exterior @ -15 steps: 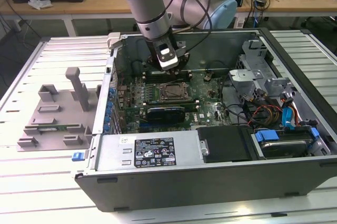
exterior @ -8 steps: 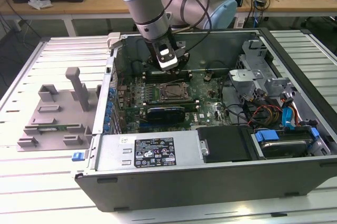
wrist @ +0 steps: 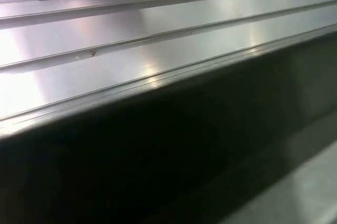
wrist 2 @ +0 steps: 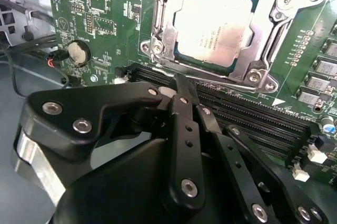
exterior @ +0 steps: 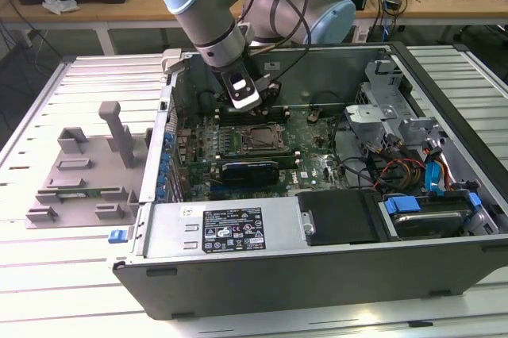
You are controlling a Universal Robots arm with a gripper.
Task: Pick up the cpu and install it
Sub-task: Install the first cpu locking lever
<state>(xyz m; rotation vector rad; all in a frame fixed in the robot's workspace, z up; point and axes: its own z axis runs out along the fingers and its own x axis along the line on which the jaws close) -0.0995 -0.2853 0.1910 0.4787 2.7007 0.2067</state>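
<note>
Sitting in your socket point(wrist 2: 221, 29) inside the case point(exterior: 317, 266), the cpu point(wrist 2: 213, 24) lies flat; your gripper point(wrist 2: 181, 90) hangs empty nearby, fingers together.

Silver-grey cpu point(wrist 2: 213, 27), green motherboard point(wrist 2: 110, 19), black tool point(wrist 2: 181, 95)

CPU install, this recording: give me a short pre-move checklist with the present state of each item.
1. CPU lies in the socket, inside the metal frame: ok.
2. CPU sits flat and fully seated: cannot tell.
3. Gripper is free of the CPU, with nothing between its fingers: ok.
4. Gripper is over the memory slots beside the socket, not over the chip: ok.
5. Socket frame is closed and latched over the CPU: cannot tell.
6. In the exterior view the arm reaches into the open case without touching its walls: cannot tell.
</note>
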